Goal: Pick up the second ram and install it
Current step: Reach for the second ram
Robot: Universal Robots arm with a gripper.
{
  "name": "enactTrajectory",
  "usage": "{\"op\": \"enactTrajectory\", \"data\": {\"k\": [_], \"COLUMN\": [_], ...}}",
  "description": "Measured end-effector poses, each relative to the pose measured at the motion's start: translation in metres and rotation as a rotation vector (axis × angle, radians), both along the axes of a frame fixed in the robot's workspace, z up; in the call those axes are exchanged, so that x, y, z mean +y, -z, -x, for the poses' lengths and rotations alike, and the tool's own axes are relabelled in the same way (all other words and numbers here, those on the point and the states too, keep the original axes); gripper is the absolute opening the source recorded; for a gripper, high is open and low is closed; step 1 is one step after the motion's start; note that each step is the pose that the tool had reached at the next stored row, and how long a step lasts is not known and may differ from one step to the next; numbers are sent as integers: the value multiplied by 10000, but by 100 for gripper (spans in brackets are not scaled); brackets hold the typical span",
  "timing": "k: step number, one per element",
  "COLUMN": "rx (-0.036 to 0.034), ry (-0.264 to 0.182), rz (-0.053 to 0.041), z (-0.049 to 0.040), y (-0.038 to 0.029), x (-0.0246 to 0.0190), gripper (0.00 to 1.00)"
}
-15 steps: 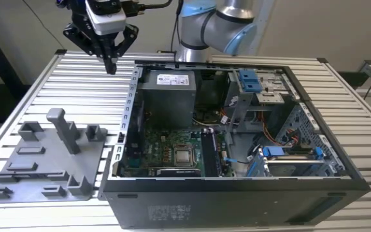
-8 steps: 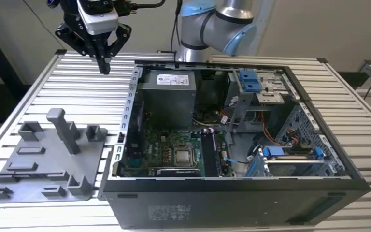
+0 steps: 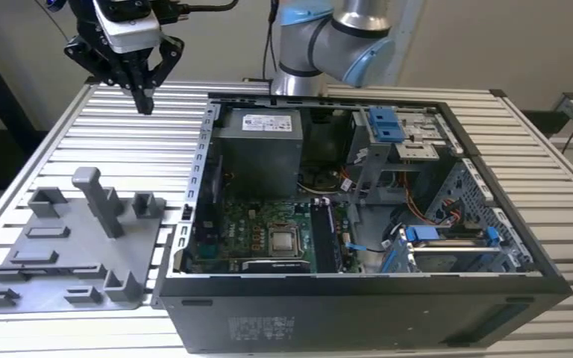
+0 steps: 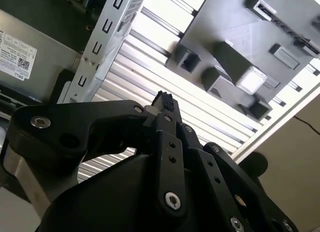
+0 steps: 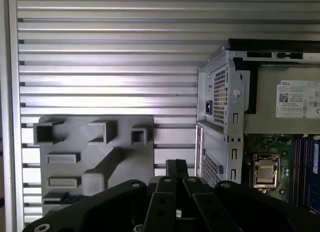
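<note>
Black hand (image 3: pixel 145 107), silver arm (image 3: pixel 339 33) with pale blue joints; silver bench (image 3: pixel 107 149) ribbed in parallel slats; plain grey fixture plate (image 3: pixel 57 276); black computer case (image 3: pixel 366 317) showing a green motherboard (image 3: pixel 251 224) and bright blue latches (image 3: pixel 386 125).

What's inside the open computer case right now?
A green motherboard with a processor socket, a grey power supply, blue drive brackets and cables. The drive cage covers whatever lies beneath it; whether the memory slots are filled is unclear.
</note>
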State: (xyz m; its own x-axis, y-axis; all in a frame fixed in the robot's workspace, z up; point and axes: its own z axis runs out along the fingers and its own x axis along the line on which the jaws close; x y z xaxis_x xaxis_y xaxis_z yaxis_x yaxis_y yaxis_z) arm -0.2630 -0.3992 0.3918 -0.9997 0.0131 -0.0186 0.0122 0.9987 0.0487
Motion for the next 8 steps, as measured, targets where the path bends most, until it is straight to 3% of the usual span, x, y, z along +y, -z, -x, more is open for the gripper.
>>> {"op": "enactTrajectory", "data": {"k": [8], "rx": [0], "ry": [-1], "rz": [0], "z": [178], "y": [2], "x": [0], "gripper": [11]}}
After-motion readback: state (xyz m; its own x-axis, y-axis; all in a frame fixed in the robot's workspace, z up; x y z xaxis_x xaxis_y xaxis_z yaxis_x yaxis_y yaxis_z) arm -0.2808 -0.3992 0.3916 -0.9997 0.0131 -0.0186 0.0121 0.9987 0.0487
